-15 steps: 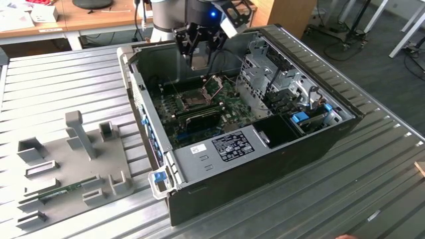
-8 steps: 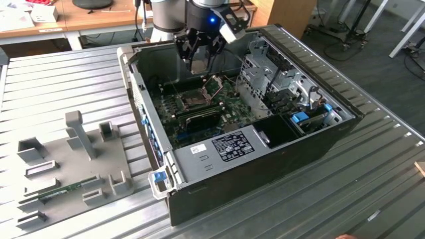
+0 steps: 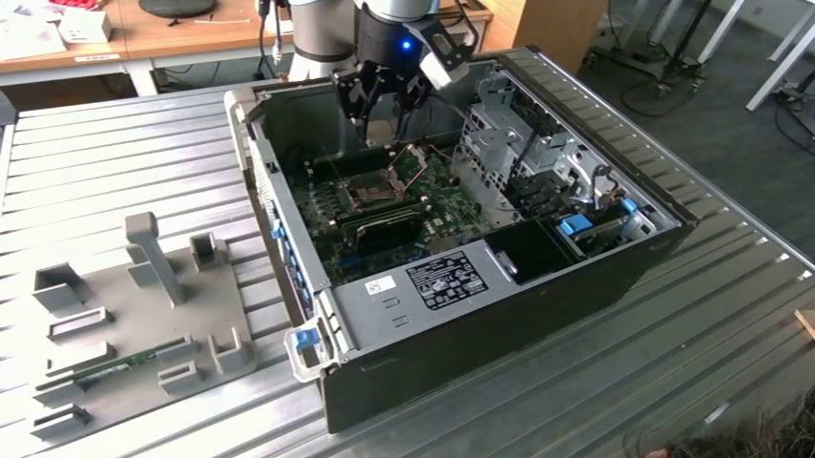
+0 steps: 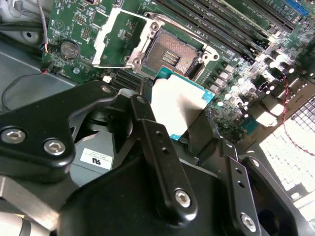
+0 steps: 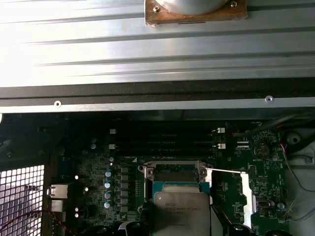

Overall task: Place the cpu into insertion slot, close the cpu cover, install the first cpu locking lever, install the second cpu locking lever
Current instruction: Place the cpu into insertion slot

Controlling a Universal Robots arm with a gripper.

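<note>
Inspection finding: the task is past its first step, with only the cpu's pick-up completed. The gripper [image 4: 178,120] is closed on the cpu [image 4: 179,103], its fingers clamping opposite edges, and holds the chip clear above the green motherboard [image 3: 382,224] inside the open computer case [image 3: 510,286]. In the first wrist view the cpu [image 5: 182,211] hangs just beside the insertion slot [image 5: 174,174], not yet seated. The slot's dark centre [image 4: 172,54] is bare. The cpu cover [image 4: 107,38] stands swung open on its hinge. By that evidence, seating, cover closure and both locking levers are outstanding.
</note>
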